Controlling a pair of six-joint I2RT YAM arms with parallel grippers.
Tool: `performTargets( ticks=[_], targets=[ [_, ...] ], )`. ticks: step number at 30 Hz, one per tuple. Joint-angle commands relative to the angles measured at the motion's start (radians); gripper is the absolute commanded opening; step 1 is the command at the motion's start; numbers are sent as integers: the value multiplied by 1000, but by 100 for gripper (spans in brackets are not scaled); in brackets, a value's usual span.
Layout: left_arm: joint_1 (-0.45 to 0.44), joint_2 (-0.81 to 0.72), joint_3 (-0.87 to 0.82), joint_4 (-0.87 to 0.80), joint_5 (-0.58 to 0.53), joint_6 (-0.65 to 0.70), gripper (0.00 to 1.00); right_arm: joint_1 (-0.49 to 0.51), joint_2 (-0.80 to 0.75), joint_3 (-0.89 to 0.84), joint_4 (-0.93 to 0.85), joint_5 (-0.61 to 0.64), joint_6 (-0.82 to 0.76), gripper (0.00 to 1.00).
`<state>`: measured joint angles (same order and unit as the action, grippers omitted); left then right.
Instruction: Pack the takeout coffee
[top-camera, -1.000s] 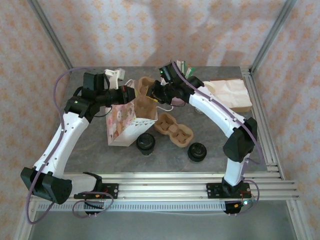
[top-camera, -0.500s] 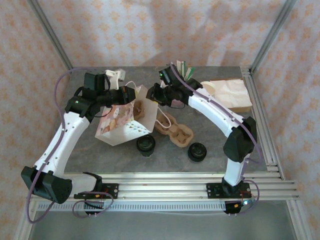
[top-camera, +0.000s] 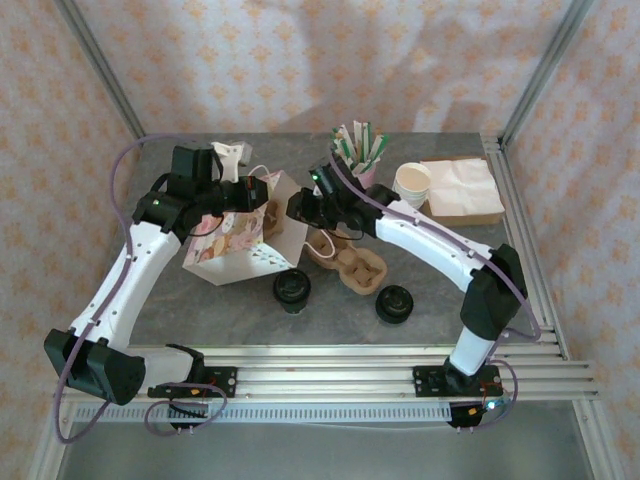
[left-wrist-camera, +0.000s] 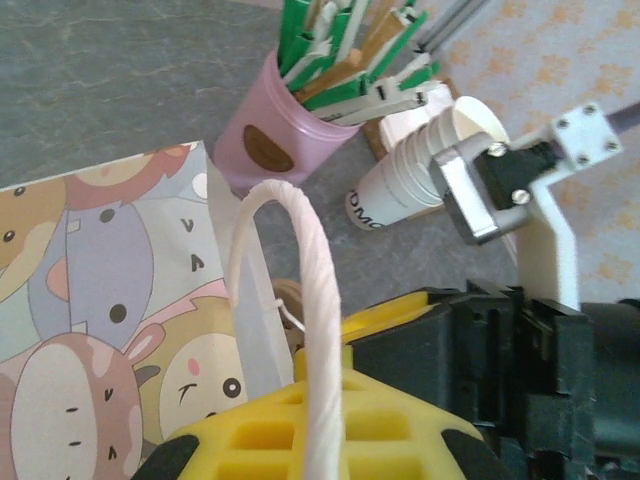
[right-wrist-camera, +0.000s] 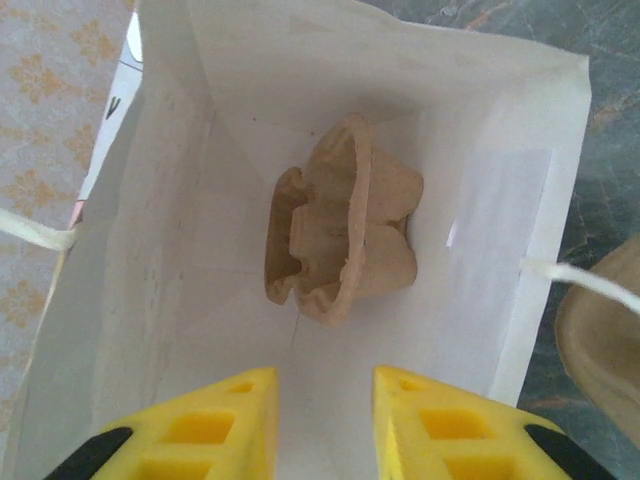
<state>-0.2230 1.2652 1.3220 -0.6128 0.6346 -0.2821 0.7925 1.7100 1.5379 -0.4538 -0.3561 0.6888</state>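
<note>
Two takeout coffees, dark cups with black domed lids, stand on the table near the front. A cartoon-printed paper bag lies tilted, its mouth facing right. My left gripper is shut on the bag's white rope handle. My right gripper sits at the bag's mouth, open, with nothing between its fingers. Inside the bag a brown pulp cup carrier lies on its side.
Another pulp carrier lies on the table just right of the bag. A pink cup of green stirrers, a stack of white paper cups and white napkins stand at the back right.
The bag has tipped over to the left, with its mouth toward my right gripper. The pulp carrier went from the bag's mouth to inside it. My right arm moved forward and left.
</note>
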Motion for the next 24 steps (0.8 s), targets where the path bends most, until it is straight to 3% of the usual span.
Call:
performTargets(
  ticks=[1,24],
  targets=[
    [-7,-21,-11,-31,-82,11,5,22,-1,-41,137,57,53,30],
    [-6,-27,2,3,-15,19,6,24,186,-70,391,72,276,33]
  ],
)
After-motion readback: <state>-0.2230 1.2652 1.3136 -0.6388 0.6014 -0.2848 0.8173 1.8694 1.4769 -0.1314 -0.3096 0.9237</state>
